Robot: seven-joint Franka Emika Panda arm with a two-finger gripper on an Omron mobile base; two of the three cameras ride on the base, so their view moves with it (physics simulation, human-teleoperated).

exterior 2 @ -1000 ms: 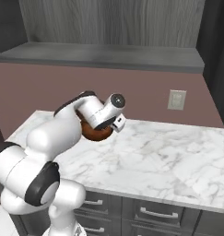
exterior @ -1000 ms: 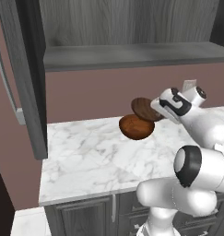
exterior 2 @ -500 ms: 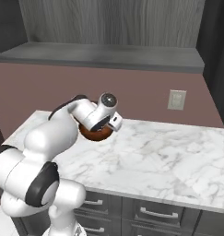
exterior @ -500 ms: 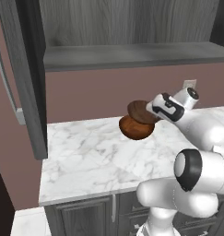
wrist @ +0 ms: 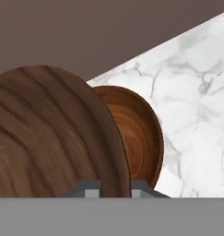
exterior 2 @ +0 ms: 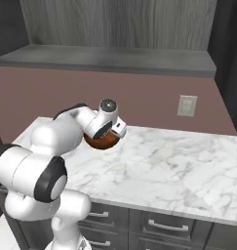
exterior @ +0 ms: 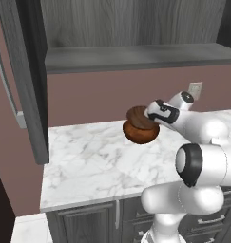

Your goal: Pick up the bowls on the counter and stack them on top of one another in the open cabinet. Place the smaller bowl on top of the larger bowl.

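White marble counter point(exterior: 93, 166) with grey veining runs across my screens, sitting on dark grey panelled drawers point(exterior 2: 168, 227), with a dusty mauve wall behind it and the open cabinet point(exterior: 136, 52) above, its flat grey shelf bare where I can see it and its tall dark door point(exterior: 26, 80) hanging down at the left. A pale wall socket point(exterior 2: 187, 105) sits on the mauve wall to the right; I can read no lettering on it, nor any brand or label elsewhere. My gripper point(exterior: 152, 114) is reaching toward the far side of the counter, and it has the smaller wooden bowl point(exterior: 138, 117) by its rim: in the hand view the two finger tips stand on either side of that bowl's edge point(wrist: 58, 133), so I read the hand as clamped on it. The bowl is tipped on its side, its inner grain facing the hand camera. Just beneath and behind it is the larger wooden bowl point(exterior: 140, 133), upright on the marble near the back wall; its striped inside shows in the hand view point(wrist: 136, 133). From the left base view the held bowl appears to overlap the larger bowl's rim, but I cannot tell whether they touch. In the right base view the arm hides most of both, with a sliver of reddish-brown bowl point(exterior 2: 101, 141) showing under the wrist.
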